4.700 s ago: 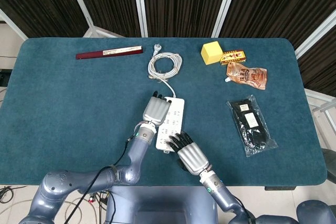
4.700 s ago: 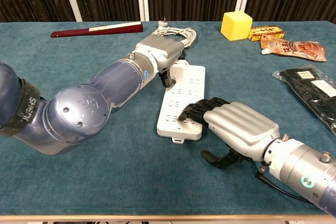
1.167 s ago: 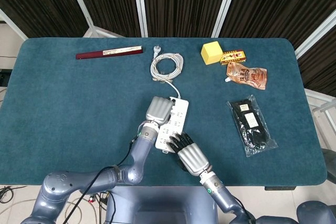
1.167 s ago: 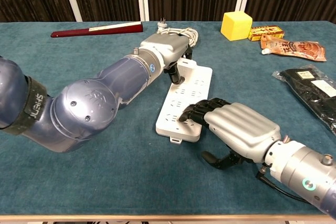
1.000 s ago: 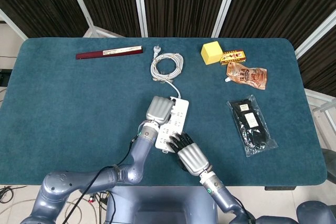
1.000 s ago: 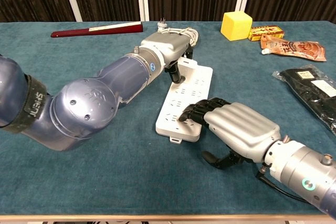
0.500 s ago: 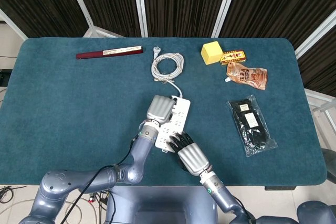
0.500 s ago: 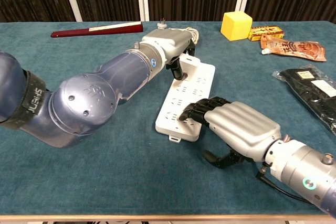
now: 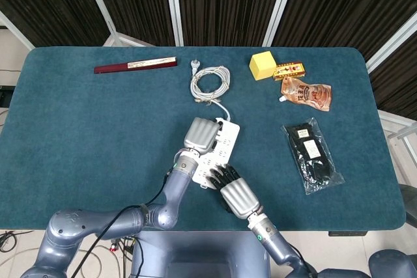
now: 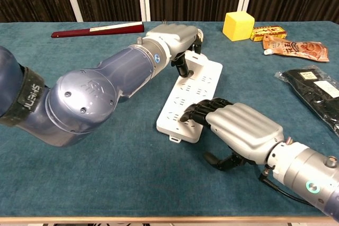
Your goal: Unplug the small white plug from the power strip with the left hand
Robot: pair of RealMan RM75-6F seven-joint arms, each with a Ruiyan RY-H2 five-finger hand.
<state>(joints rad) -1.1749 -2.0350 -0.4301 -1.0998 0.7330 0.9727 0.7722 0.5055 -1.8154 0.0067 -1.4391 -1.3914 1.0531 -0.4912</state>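
The white power strip [image 9: 220,142] [image 10: 197,95] lies slantwise at the table's middle front. My left hand [image 9: 200,134] [image 10: 172,37] sits over its far end with dark fingers [image 10: 183,68] curled down onto it. The small white plug lies beyond that hand. In the chest view the strip's far end looks raised off the cloth. My right hand [image 9: 238,194] [image 10: 241,127] presses its fingertips [image 10: 193,114] on the strip's near end, with the thumb off to the side on the table.
The strip's coiled white cable [image 9: 210,83] lies behind it. A maroon stick [image 9: 135,65] lies far left. A yellow block [image 9: 262,64], a small box [image 9: 288,69] and a snack pouch [image 9: 306,92] are far right, a black packet [image 9: 313,154] nearer.
My left hand has moved right and up, and the strip's far end has swung right and lifted with it. The cable coil was dragged slightly right. The right hand stayed put.
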